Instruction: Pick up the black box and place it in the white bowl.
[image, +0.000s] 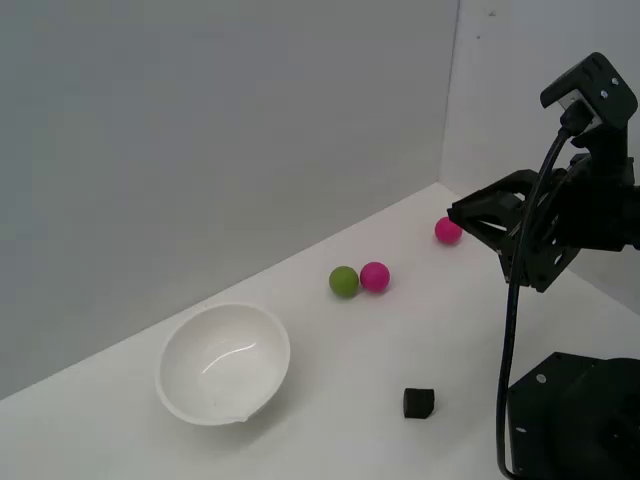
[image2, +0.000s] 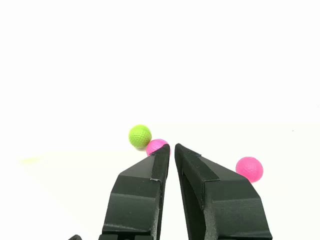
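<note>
The robot's black hand hangs above the white bench, fingers nearly together and holding nothing, while the tiny matte black cube sits apart from the glossy white round bowl.

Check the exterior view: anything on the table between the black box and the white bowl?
Nothing. In the exterior view the stretch between the black box and the white bowl is bare white tabletop; the balls sit farther back.
</note>
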